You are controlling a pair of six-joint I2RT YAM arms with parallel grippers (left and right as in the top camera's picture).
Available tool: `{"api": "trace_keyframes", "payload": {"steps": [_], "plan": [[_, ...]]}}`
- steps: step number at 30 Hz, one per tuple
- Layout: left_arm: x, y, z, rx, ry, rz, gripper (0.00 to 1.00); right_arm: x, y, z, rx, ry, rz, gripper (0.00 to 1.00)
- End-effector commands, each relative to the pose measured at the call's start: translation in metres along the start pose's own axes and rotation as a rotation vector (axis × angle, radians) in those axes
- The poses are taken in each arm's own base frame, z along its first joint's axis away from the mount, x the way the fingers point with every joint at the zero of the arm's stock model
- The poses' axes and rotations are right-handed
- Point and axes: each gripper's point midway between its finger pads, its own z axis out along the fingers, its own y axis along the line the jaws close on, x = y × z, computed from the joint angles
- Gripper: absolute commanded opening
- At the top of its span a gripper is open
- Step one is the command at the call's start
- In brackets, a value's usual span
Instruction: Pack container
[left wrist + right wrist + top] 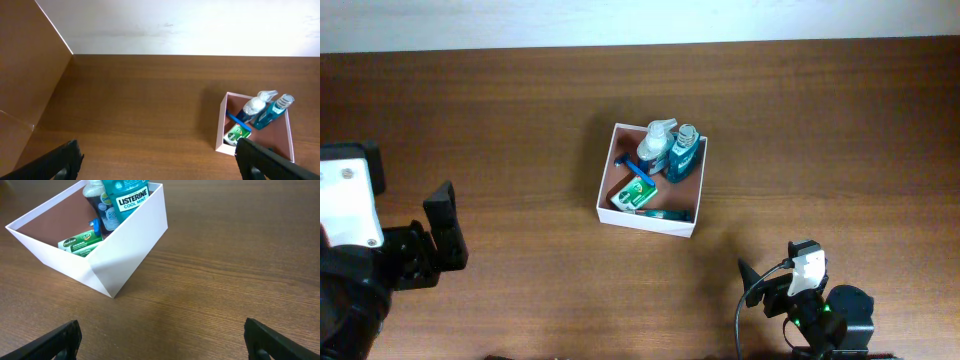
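Note:
The container (608,172), a square shallow box with white walls and a pinkish-brown inside, sits mid-table. It holds a teal mouthwash bottle (685,158), a white pump bottle (656,145), a green soap pack (635,195) and a blue stick. It also shows in the left wrist view (220,125) and the right wrist view (130,245). My left gripper (157,160) is open and empty at the table's left front (448,230). My right gripper (162,340) is open and empty at the right front (765,285), apart from the container.
The brown wooden table (840,130) ends at a white wall along the far edge. A cable runs by the right arm's base (740,320).

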Motion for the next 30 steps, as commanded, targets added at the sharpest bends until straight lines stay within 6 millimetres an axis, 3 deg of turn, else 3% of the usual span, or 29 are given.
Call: {"api": "trace_keyframes", "payload": {"steps": [1, 14, 22, 25, 30], "plan": [[0.0, 0.003, -0.001, -0.017, -0.003, 0.01, 0.99, 0.0, 0.001, 0.0, -0.011, -0.009, 0.008, 0.99], [0.0, 0.005, -0.002, -0.021, -0.008, 0.005, 1.0, 0.0, 0.001, 0.0, -0.011, -0.009, 0.008, 0.99], [0.026, 0.048, -0.012, -0.213, -0.043, -0.118, 0.99, 0.0, 0.001, 0.0, -0.011, -0.009, 0.008, 0.99], [0.041, 0.051, -0.001, -0.223, -0.09, -0.146, 0.99, 0.0, 0.001, 0.0, -0.011, -0.009, 0.008, 0.99], [0.08, 0.026, 0.048, -0.09, -0.192, -0.062, 0.99, 0.0, 0.001, 0.0, -0.011, -0.009, 0.008, 0.99]]}}
